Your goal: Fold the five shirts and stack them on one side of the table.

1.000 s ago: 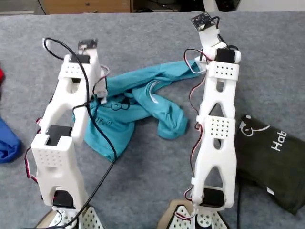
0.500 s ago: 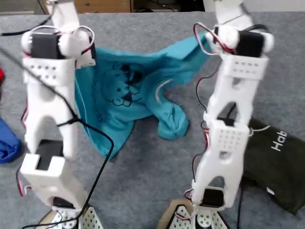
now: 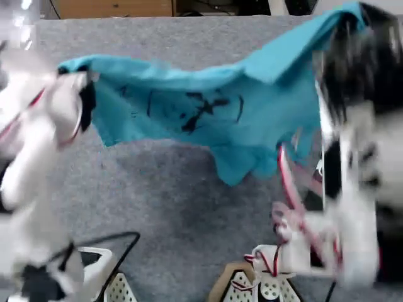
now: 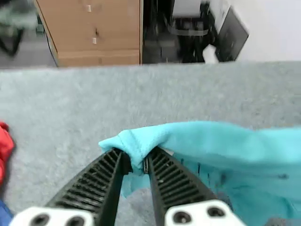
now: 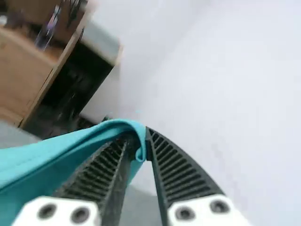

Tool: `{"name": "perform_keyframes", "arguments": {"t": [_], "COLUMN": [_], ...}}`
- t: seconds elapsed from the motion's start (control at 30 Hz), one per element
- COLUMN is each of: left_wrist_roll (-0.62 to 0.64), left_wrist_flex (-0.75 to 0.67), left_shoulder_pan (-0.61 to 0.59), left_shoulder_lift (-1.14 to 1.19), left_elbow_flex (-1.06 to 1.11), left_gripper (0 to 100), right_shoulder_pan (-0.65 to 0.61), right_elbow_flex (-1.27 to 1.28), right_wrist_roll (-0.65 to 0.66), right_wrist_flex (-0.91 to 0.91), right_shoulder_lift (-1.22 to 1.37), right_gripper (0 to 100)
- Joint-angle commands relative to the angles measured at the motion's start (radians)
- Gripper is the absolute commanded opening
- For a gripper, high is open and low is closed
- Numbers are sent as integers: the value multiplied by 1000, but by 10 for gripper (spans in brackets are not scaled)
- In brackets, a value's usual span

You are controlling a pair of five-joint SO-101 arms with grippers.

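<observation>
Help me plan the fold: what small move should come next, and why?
Probably lower both arms together to lay the teal shirt flat on the table: the left gripper and right gripper each pinch an edge, and the shirt hangs spread between them in the air.

The teal cotton shirt [image 3: 189, 107] with a dark line drawing hangs stretched wide in the air above the grey table [image 3: 157, 207], held up by both ends, its lower edge sagging. A crumpled red shirt [image 4: 3, 143] lies on the table.
</observation>
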Motion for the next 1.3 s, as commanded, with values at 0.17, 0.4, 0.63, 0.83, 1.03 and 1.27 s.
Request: {"name": "perform_keyframes", "arguments": {"t": [0.17, 0.4, 0.63, 0.83, 1.03, 1.27], "left_wrist_roll": [-26, -23, -18, -17, -17, -17], "left_wrist_flex": [11, 11, -118, -612, -1048, -1214], "left_shoulder_pan": [-135, -221, -221, -226, -229, -230], "left_shoulder_lift": [-329, -493, -516, -476, -205, 170], "left_elbow_flex": [167, 370, 736, 1137, 1266, 1013], "left_gripper": [19, 19, 19, 19, 19, 19], "right_shoulder_pan": [-12, -18, -139, -249, -255, -229], "right_elbow_flex": [-19, 2, 358, 857, 1385, 1475], "right_wrist_roll": [69, 92, 69, 69, 68, 68], "right_wrist_flex": [-115, -94, -91, -328, -752, -1129], "right_shoulder_lift": [-213, -245, -232, -231, -177, 5], "right_gripper": [4, 4, 4, 4, 4, 4]}}
